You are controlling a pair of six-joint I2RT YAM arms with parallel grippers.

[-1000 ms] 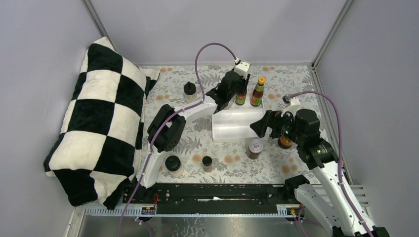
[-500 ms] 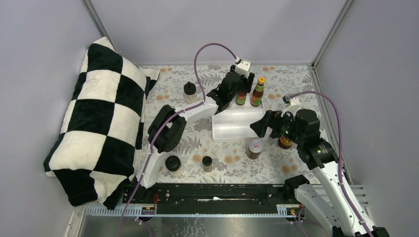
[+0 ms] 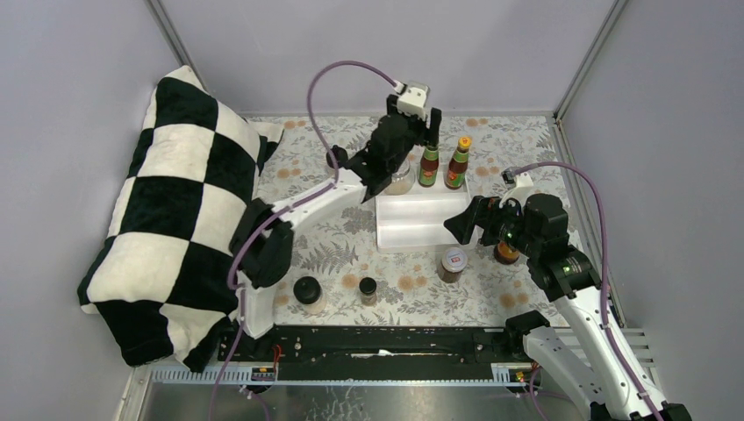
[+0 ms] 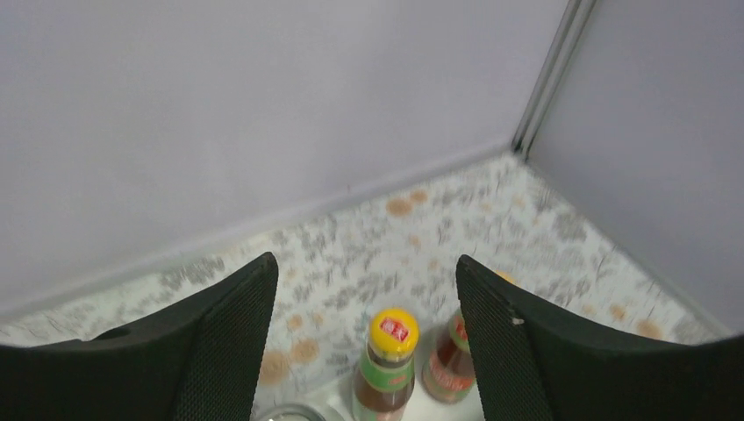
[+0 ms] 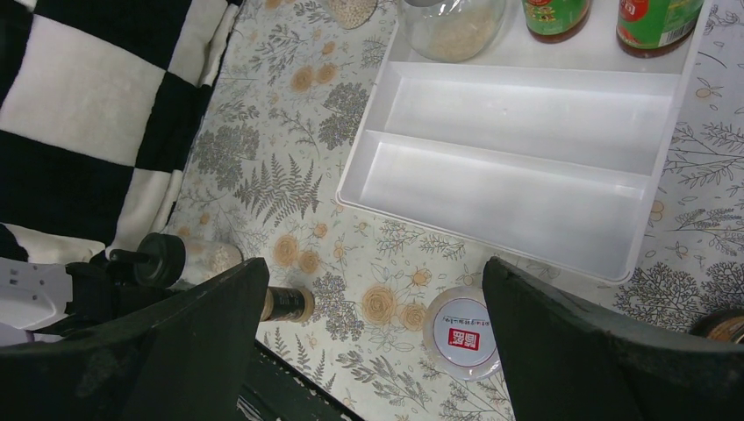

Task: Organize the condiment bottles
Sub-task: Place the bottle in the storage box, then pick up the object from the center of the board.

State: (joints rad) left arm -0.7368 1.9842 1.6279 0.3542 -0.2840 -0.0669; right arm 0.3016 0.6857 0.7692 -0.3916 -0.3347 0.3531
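White plastic tray (image 3: 421, 224) with three long compartments lay on the floral worktop (image 3: 351, 237). In its far compartment a short clear jar of pale grains (image 3: 399, 180) stood at the left end, then a tall slim red-sauce bottle with orange cap and green label (image 3: 429, 165), then a second matching bottle (image 3: 456, 163), all upright. The left end effector (image 4: 364, 281) hung above that row, jaws apart and empty. The right end effector (image 5: 373, 289) hovered wide and empty over a white-lidded jar (image 3: 454, 261) just beside the tray's near edge.
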